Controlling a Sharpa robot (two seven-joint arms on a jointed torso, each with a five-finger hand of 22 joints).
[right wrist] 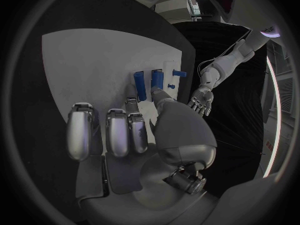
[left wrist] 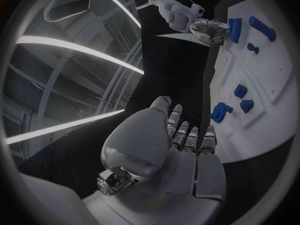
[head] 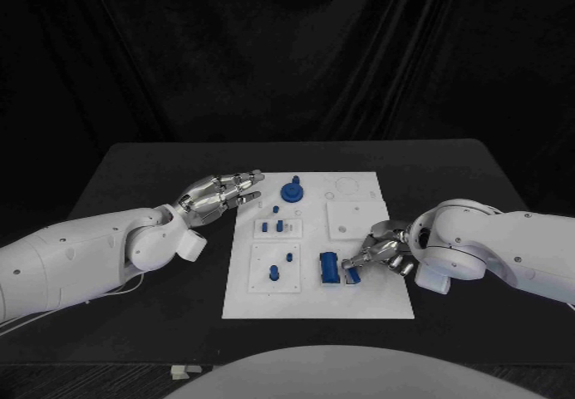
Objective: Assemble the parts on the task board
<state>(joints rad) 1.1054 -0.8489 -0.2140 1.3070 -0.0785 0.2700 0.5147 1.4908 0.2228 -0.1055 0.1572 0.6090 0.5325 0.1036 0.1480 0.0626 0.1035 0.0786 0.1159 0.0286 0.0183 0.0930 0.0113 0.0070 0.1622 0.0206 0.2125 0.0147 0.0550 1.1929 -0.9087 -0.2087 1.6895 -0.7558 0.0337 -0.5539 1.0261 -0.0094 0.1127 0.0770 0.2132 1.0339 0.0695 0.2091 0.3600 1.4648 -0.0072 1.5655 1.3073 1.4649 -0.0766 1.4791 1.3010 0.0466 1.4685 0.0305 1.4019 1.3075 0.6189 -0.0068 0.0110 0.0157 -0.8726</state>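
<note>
The right hand (head: 379,253) sits low over the near right part of the task board (head: 360,303), its fingers curled toward the upright blue block (head: 328,268) and a smaller blue piece beside it. From where I stand I can't tell whether the fingertips actually pinch that small piece or only touch it; the right wrist view shows the fingers (right wrist: 119,132) reaching at the blue pieces without settling the matter.

The block looks like rigid plastic: light, stiff, smooth-sided, likely to slip if squeezed at an edge. I'd take it across its two broad flat faces, near the middle. Its long axis runs roughly away from the robot, along the board's length.

To the left of the block, a short blue peg (head: 274,271) stands on a square inset plate, and small blue bits (head: 273,224) sit in the plate beyond it. At the far end a round blue knob (head: 292,192) stands upright.

The left hand (head: 219,197) hovers at the board's far left edge above the counter (head: 144,166), fingers spread, holding nothing.
</note>
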